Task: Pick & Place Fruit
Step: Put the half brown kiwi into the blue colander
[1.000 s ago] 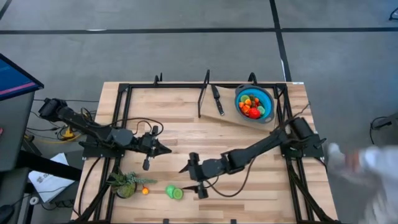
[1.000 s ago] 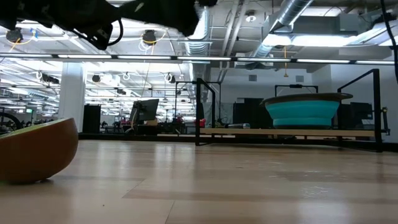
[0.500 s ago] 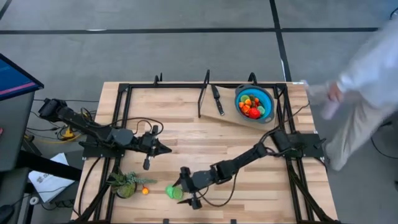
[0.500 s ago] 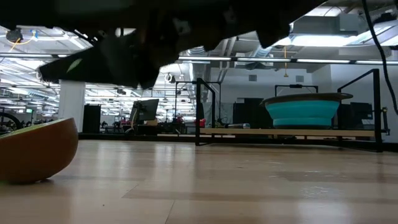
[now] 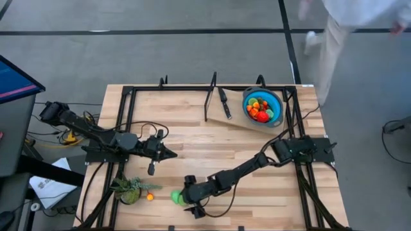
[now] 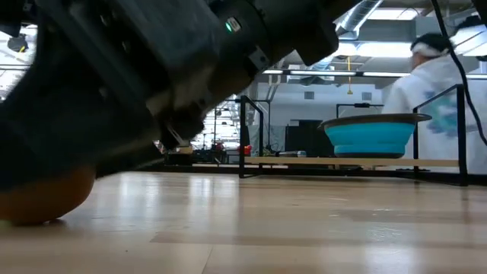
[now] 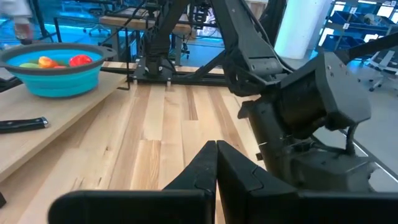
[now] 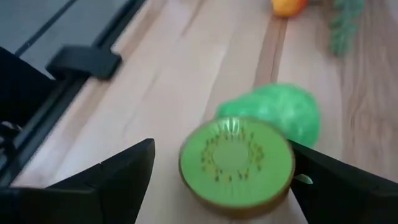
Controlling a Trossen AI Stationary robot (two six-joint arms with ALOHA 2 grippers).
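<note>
My right gripper (image 8: pixel 217 180) is down at the near edge of the table, jaws spread wide to either side of a kiwi half (image 8: pixel 236 163) that lies cut face up on the wood. I have hold of nothing yet; the fingers stand apart from the fruit on both sides. I judge this to be the reach-and-grasp step of the picking. The next move calls for me to settle a little lower, keep the kiwi centred, and close without pushing it into the green fruit (image 8: pixel 273 106) lying right against it on the far side.

A little beyond sit a small orange fruit (image 5: pixel 149 197) and the spiky plant (image 5: pixel 128 190), which I leave alone.

My left gripper (image 5: pixel 168 154) waits over the middle-left of the table, pinched shut and empty.

Farthest off, on a raised board at the back right, stands the blue bowl (image 5: pixel 279 106). It already holds a heap of fruit (image 5: pixel 259 110), red, orange and green. A black-handled knife (image 5: pixel 224 102) lies on the board beside it.
</note>
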